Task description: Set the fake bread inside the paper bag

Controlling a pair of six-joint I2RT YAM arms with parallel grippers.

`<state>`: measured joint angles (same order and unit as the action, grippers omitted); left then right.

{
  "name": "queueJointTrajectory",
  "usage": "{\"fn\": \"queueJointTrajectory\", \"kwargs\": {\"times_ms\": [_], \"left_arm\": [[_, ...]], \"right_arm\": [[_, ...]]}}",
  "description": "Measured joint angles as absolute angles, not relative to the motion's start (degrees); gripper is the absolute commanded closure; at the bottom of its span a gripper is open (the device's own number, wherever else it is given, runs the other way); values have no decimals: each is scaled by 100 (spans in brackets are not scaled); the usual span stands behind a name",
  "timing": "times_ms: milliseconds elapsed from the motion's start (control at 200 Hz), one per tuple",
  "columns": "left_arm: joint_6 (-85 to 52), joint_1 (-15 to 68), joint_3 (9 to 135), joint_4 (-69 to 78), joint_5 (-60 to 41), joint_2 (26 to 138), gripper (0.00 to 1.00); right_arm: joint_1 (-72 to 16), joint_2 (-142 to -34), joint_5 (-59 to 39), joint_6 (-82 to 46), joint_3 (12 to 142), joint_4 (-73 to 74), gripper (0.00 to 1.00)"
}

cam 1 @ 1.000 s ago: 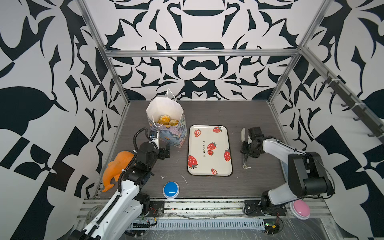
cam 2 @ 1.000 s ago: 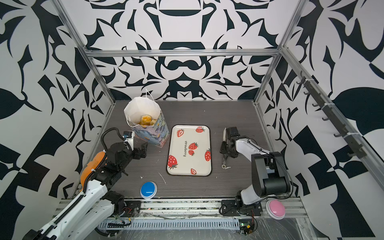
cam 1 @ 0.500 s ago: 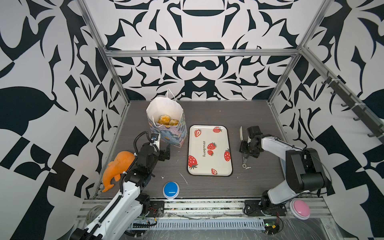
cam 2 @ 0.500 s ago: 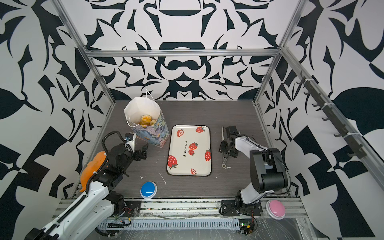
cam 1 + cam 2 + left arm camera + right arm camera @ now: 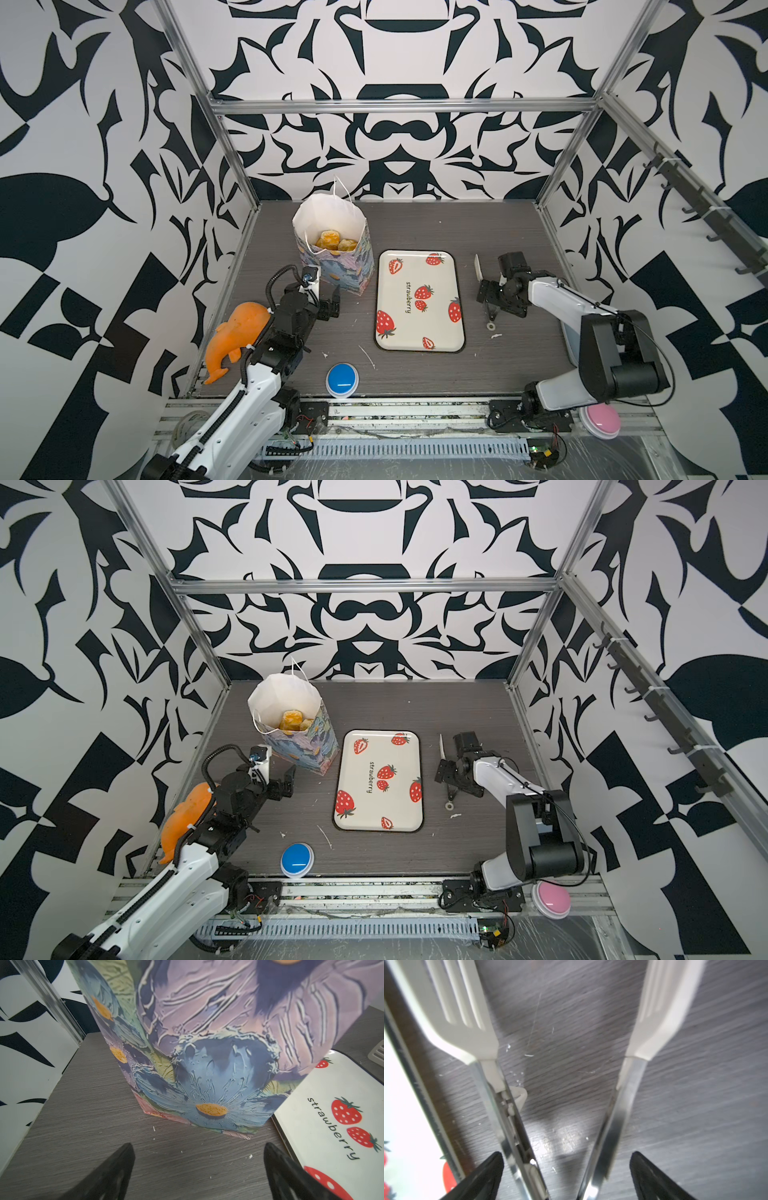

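Golden fake bread (image 5: 334,241) sits in the paper bag (image 5: 353,270), tray (image 5: 415,266) bare; right end effector (image 5: 566,1153) just spread wide, letting go of the tongs (image 5: 623,1105) beside it, left end effector (image 5: 198,1145) open and empty too, so task looks done.

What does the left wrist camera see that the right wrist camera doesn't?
Only the left wrist view shows the paper bag with its painted flowers, and the patterned wall. Only the right wrist view shows the shiny metal arms of the tongs. Both show the grey table, part of the strawberry tray, a white tongs tip, and their own open gripper: the left gripper and the right gripper.
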<state>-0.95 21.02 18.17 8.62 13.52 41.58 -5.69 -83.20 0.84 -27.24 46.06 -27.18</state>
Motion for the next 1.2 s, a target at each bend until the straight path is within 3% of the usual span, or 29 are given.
{"fn": "queueJointTrajectory", "kwargs": {"times_ms": [540, 875, 1200], "left_arm": [[161, 2062, 1559, 1474, 1535, 4429, 1], [95, 991, 1245, 2359, 862, 4713, 1], [67, 585, 1216, 3653, 434, 5942, 1]], "right_arm": [[-569, -6375, 716, -2668, 4431, -2696, 1], [-637, -6123, 1321, -2523, 4274, -1658, 1], [-1890, -5911, 2565, -1251, 3365, -119, 0]]}}
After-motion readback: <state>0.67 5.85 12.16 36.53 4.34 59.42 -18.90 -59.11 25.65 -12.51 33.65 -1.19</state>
